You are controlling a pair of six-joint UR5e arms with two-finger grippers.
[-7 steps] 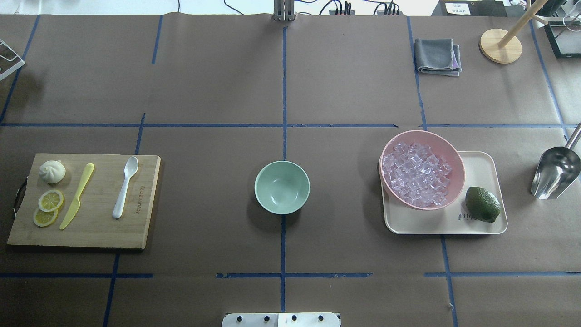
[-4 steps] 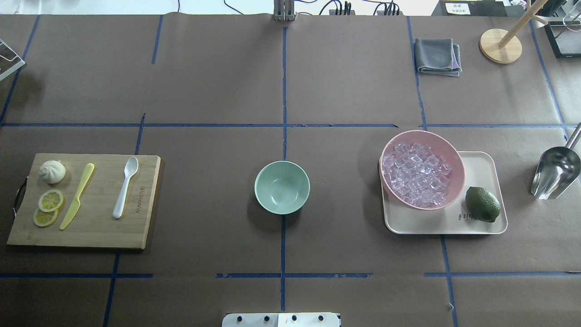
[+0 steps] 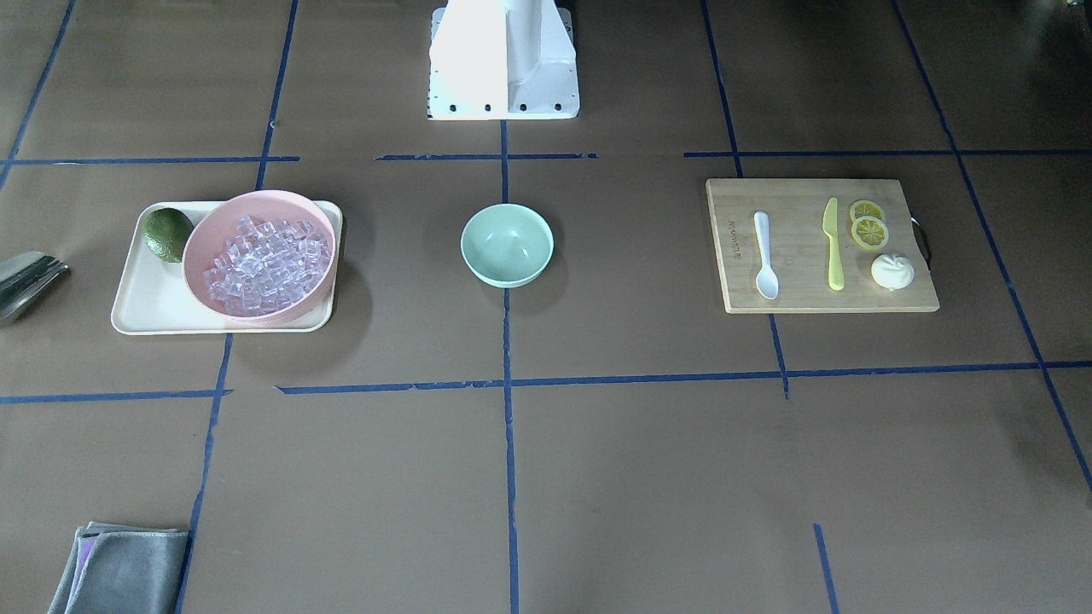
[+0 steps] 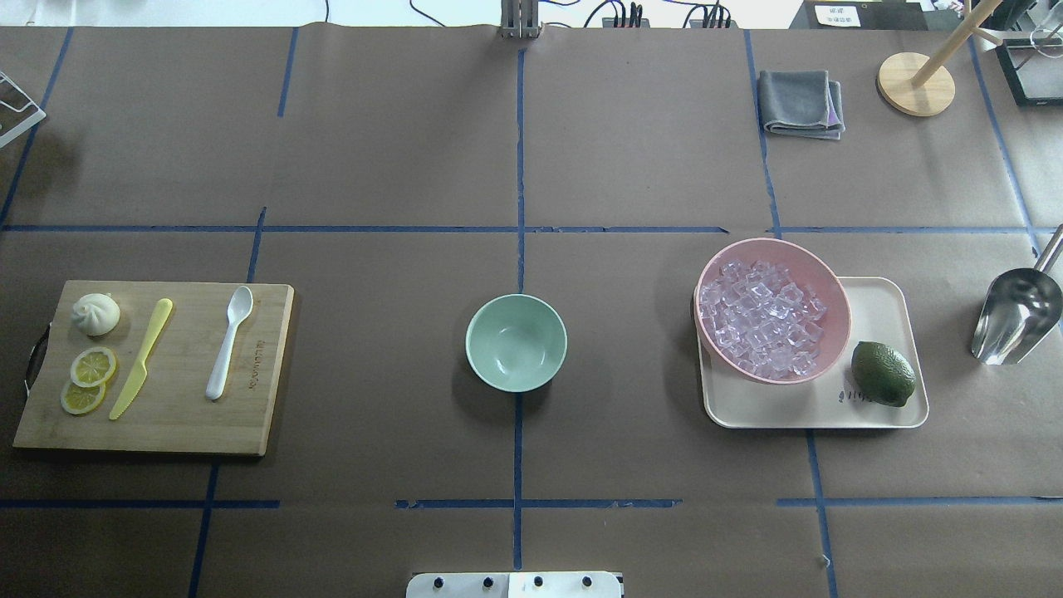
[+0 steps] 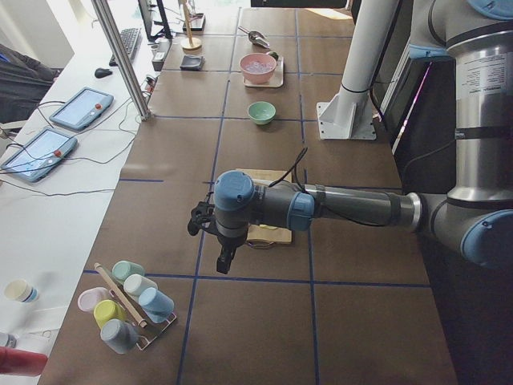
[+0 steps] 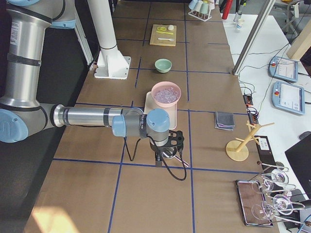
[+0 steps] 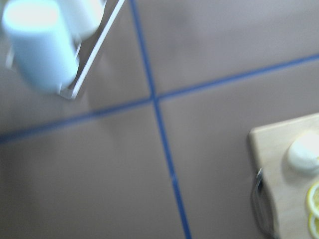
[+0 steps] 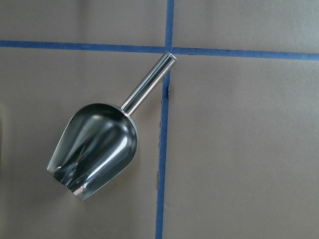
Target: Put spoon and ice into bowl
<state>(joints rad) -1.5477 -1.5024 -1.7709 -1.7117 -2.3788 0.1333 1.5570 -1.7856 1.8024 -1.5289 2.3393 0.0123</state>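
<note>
Spoon point(image 4: 228, 342) lies well left of the bowl point(image 4: 516, 342), ice point(image 4: 762, 328) well right of it; nothing's in yet. Next, left gripper point(image 5: 224, 263) needs the spoon's handle. Can't tell if it or right gripper point(image 6: 164, 152) is apart.

Robotics lab, no question about it. There's a long table point(image 4: 382, 141) papered in brown and gridded with blue tape lines point(image 4: 519, 166), and a white robot pedestal point(image 3: 503, 55) standing at its edge. The left arm point(image 5: 353, 207) stretches out over it. On the side bench: teach pendants point(image 5: 80, 108) with red buttons, a keyboard point(image 5: 128, 40), loose cables point(image 5: 104, 152) trailing.
</note>
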